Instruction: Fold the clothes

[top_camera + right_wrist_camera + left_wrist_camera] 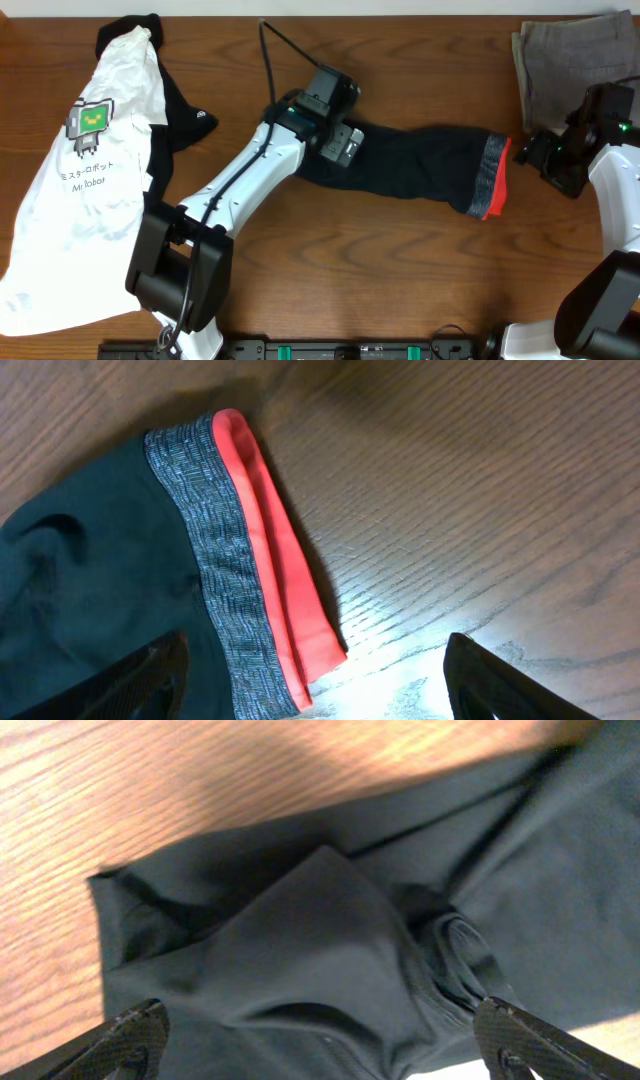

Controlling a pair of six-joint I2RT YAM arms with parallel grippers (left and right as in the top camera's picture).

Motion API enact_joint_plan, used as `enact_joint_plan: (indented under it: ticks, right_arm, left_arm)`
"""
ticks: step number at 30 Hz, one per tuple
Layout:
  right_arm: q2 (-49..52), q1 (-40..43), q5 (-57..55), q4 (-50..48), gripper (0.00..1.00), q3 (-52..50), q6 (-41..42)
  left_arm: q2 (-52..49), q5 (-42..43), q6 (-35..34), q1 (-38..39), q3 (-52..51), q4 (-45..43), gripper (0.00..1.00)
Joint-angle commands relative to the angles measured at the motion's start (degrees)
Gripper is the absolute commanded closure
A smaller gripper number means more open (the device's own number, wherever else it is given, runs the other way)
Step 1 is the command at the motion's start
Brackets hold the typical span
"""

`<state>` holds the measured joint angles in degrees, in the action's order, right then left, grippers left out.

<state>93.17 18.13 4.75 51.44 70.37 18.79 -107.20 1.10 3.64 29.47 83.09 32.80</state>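
Covering the trousers (420,160), the left end effector (343,142) hides their far end.

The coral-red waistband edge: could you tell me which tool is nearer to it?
Right. The right tool sits beside the waistband edge; the left tool is over the far end of the trousers.

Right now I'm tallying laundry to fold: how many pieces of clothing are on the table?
4: the white T-shirt at far left, a black garment partly hidden under it, the black trousers in the middle, the grey-olive trousers at top right. More may be hidden.
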Motion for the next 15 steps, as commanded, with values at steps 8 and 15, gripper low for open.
enact_joint_plan:
  ticks: [8, 15]
  right_arm:
    - [-1.0, -0.6, 0.2, 0.2, 0.21, 0.9, -0.9]
    - [-1.0, -0.6, 0.2, 0.8, 0.2, 0.9, -1.3]
  left_arm:
    - [-1.3, -0.2, -3.3, -6.0, 0.5, 0.9, 0.02]
    - [-5.0, 2.6, -3.5, -8.5, 0.5, -1.1, 0.02]
